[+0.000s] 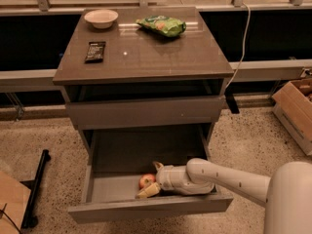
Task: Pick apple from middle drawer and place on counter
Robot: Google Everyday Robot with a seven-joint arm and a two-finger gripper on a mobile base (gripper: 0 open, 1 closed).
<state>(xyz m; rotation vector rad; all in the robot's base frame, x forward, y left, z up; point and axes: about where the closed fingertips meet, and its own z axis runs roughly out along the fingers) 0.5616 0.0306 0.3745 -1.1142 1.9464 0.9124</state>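
apple (146,181) — at gripper (150,179) tip, middle drawer (146,209)

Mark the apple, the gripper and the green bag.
apple (146,181): camera view, its red top.
gripper (152,179): camera view, its tip, in the drawer (117,155) beside the apple.
bag (162,25): camera view, its middle, on the counter (146,55).
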